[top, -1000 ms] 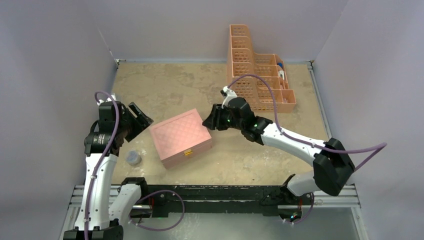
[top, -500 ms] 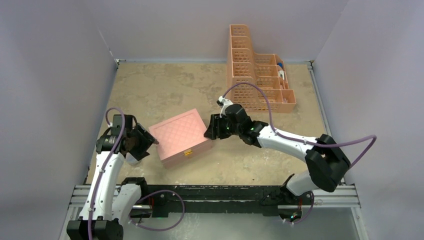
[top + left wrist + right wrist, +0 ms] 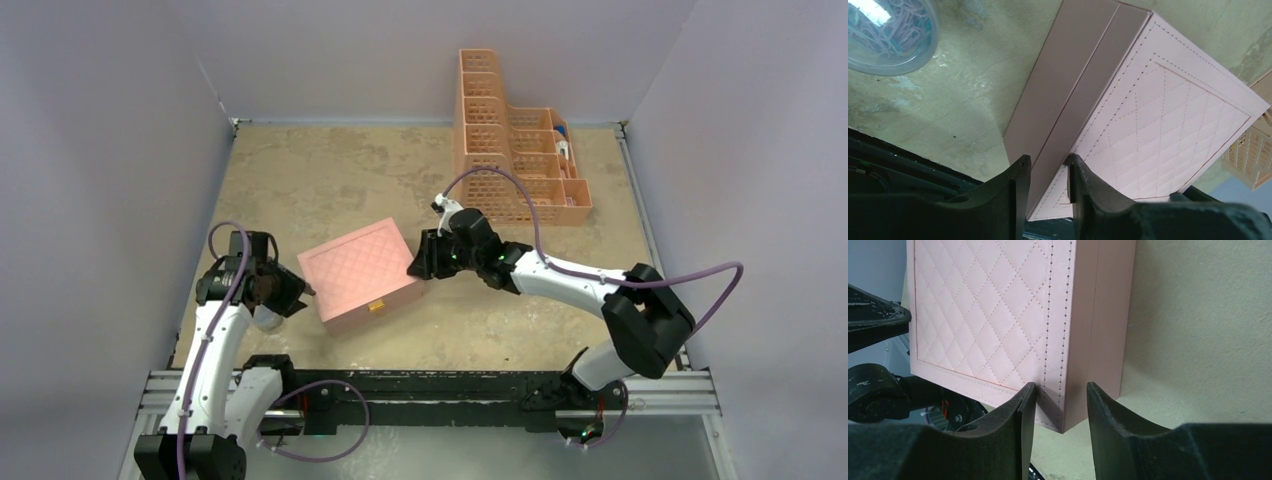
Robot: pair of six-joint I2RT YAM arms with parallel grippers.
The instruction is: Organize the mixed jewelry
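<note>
Okay, the mixed jewelry can't be seen in any view, so its place and heading can't be told. The closed pink quilted rectangular box (image 3: 360,268) lies flat on the mottled beige desk (image 3: 330,170), centre-left of the top view. Its long axis runs from lower left to upper right of the frame, skewed to the desk edges. The small gold clasp (image 3: 377,305) is on the long side facing the lower edge of the frame. The lid seam reads shut in both wrist views.

The left fingers (image 3: 293,290) sit low at the box's left corner, left of centre in the top view. In the left wrist view the two black fingers (image 3: 1015,187) are at bottom centre, parted by a narrow gap. The box (image 3: 1158,125) side wall shows through that gap. Can't tell if the pads touch it; nothing is clearly gripped.

The right fingers (image 3: 418,262) sit at the opposite, right corner of the box, at frame centre. In the right wrist view the fingers (image 3: 1020,422) are parted by a moderate gap, with the near corner of the box (image 3: 978,315) showing between the tips. Contact can't be told here either.

Upper left of the left wrist view is a clear round plastic tub of pastel paper clips (image 3: 888,35), apart from the box. Upper right of the top view stands a peach perforated plastic organiser rack (image 3: 520,160), well apart from the box.
</note>
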